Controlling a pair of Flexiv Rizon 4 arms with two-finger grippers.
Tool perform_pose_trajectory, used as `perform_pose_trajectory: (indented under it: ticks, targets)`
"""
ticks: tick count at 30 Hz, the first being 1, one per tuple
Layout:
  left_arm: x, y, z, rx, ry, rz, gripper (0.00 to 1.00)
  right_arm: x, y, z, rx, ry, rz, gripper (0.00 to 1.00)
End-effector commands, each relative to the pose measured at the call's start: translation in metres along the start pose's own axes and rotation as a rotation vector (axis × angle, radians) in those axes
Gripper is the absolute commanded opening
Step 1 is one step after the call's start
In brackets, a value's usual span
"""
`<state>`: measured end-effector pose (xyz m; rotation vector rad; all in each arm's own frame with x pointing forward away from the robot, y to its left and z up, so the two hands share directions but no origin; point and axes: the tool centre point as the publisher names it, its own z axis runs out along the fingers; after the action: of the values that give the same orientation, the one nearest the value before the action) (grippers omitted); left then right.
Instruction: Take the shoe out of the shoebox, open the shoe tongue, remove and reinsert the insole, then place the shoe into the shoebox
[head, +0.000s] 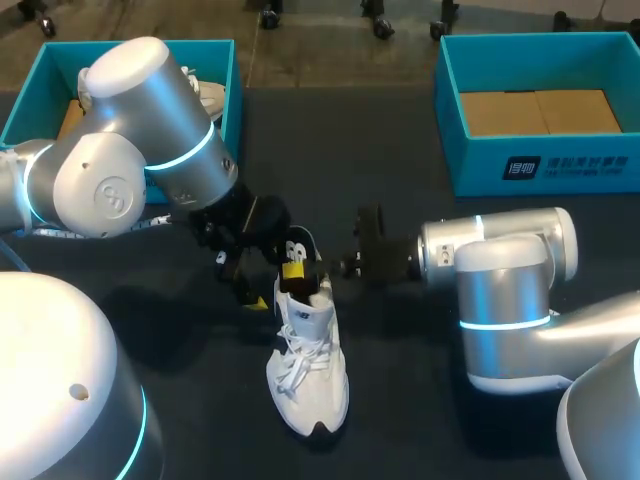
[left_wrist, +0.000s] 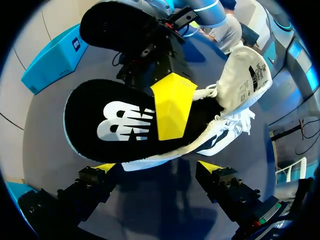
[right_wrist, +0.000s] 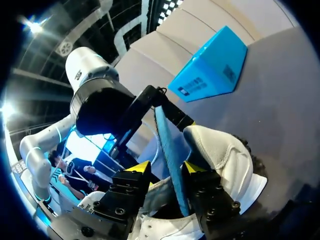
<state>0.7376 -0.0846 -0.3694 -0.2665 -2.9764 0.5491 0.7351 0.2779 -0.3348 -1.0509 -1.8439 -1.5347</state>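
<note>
The white shoe (head: 308, 370) lies on the dark table, toe toward me. Its black insole (head: 298, 248) stands up out of the heel opening. My right gripper (head: 303, 270) reaches in from the right with the insole (right_wrist: 170, 145) edge-on between its fingers. One fingertip (right_wrist: 192, 166) touches the insole and the other stands off it, so the gripper is partly open and closing. Just left of the heel, my left gripper (head: 240, 280) is wide open and holds nothing. In the left wrist view the insole (left_wrist: 115, 120) and shoe (left_wrist: 242, 75) lie ahead of the left gripper (left_wrist: 157, 167).
A blue shoebox (head: 540, 170) with a cardboard floor stands at the back right. Another blue shoebox (head: 228, 60) at the back left holds a second white shoe (head: 208, 97), partly hidden by my left arm.
</note>
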Motion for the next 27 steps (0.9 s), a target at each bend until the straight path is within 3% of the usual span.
perform_pose_trajectory:
  ticks: [1, 2, 3, 9, 21, 25, 26, 27]
  targets:
    - [0.001, 0.0, 0.001, 0.001, -0.002, 0.001, 1.0, -0.002, 0.007, 0.0, 0.012, -0.006, 0.004, 0.2]
    - [0.001, 0.0, 0.001, 0.001, -0.002, 0.001, 1.0, -0.002, 0.007, 0.0, 0.011, -0.007, 0.004, 0.06]
    - [0.001, 0.0, 0.001, 0.001, -0.002, 0.001, 1.0, -0.002, 0.008, 0.0, 0.01, -0.011, 0.011, 0.0]
    - [0.001, 0.0, 0.001, 0.001, -0.002, 0.001, 1.0, -0.005, 0.005, 0.001, 0.013, -0.036, 0.057, 0.0]
    - [0.001, 0.0, 0.001, 0.001, -0.002, 0.001, 1.0, -0.009, -0.033, 0.005, 0.035, -0.076, 0.191, 0.0]
    - [0.001, 0.0, 0.001, 0.001, -0.002, 0.001, 1.0, -0.005, -0.035, 0.006, 0.034, -0.082, 0.188, 0.0]
    - [0.001, 0.0, 0.001, 0.001, -0.002, 0.001, 1.0, -0.003, -0.033, 0.006, 0.033, -0.081, 0.175, 0.04]
    - [0.001, 0.0, 0.001, 0.001, -0.002, 0.001, 1.0, -0.001, -0.031, 0.006, 0.032, -0.083, 0.165, 0.2]
